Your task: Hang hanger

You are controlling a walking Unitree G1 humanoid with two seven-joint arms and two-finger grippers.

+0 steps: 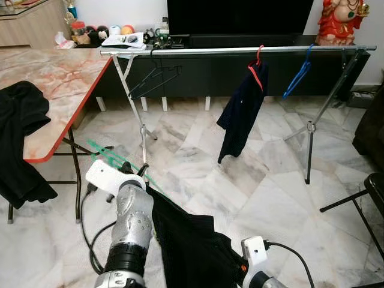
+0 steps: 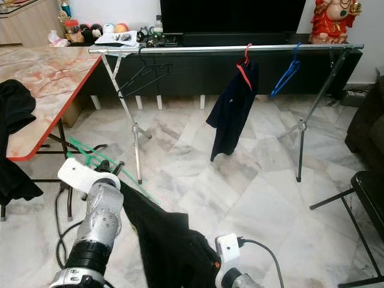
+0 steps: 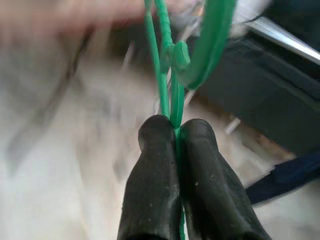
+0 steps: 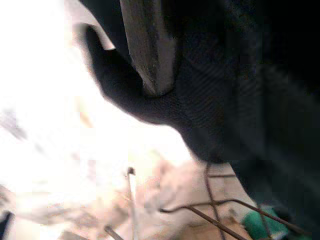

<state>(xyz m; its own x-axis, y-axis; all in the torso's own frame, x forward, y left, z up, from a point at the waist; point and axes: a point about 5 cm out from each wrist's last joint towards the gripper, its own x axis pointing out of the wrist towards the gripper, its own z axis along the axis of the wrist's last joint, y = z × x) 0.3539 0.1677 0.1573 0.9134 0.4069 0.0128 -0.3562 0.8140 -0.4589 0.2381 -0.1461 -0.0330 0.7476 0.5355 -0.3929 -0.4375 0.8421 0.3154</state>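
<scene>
Two eye views: the silver left arm is reaching forward and down over the marble floor.
Green hanger: the green hanger is sticking out past the left arm, low and close to the leg of the drying rack. It is not on the rail.
Black cloth: a black garment is hanging between the two arms.
Rail: a black hanger, a red hanger with a dark shirt and a blue hanger are hanging on it.
Table: a marble table is standing on the robot's left, with dark clothes lying over its edge.
Left wrist view: the left gripper is squeezing its two black fingers tight on the green hanger's thin neck, just under the hook.
Right wrist view: the black garment is hanging very close. The right gripper's fingers: I cannot tell if they are apart or together.
</scene>
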